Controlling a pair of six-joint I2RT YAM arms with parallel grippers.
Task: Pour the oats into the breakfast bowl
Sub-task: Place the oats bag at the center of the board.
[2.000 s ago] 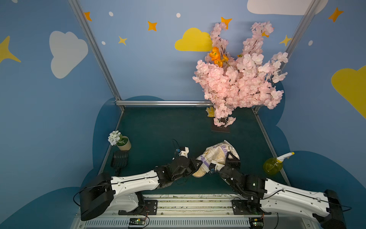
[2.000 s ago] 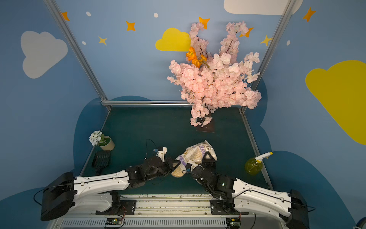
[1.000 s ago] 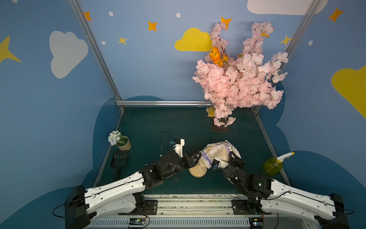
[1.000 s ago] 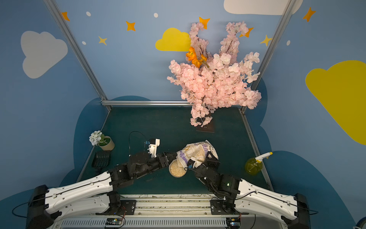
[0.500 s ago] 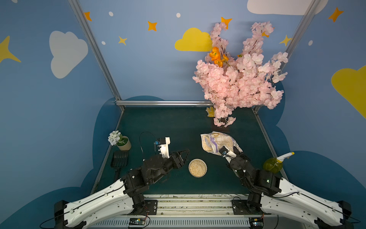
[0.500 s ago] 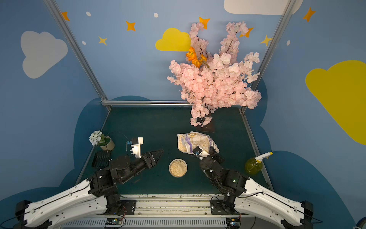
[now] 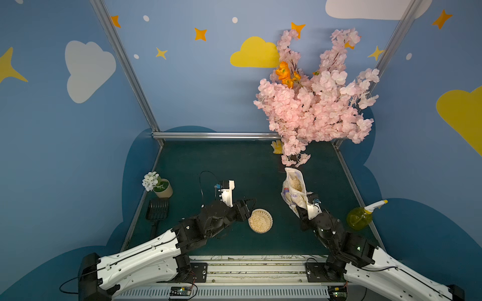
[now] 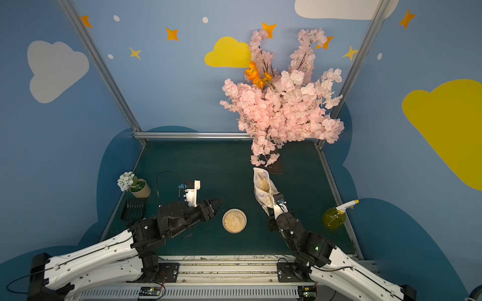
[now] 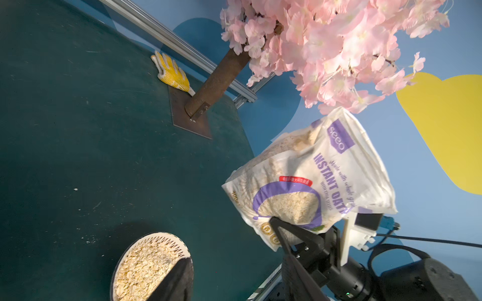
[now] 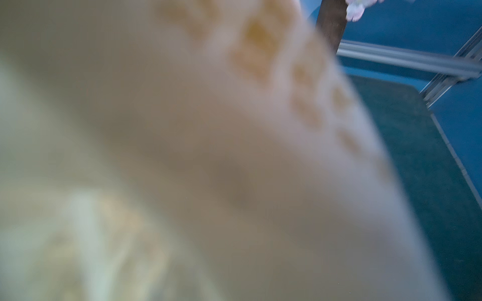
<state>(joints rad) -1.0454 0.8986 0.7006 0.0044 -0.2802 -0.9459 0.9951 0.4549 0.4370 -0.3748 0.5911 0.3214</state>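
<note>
The right gripper [image 7: 303,211] is clamped on the bottom end of the bag of oats [image 7: 293,187]. The bag's long axis runs from the jaws up and away from the robot, with the mouth at the far end, so it is tipped away from pouring. The bowl [image 7: 260,221] sits on the table [image 7: 221,169] to that gripper's left, apart from it, and looks full of flakes. The left gripper [image 7: 248,207] is nearer, just beside the bowl's rim, its jaws parted and empty. The pour seems done, and the bag likely needs setting down away from the bowl.
</note>
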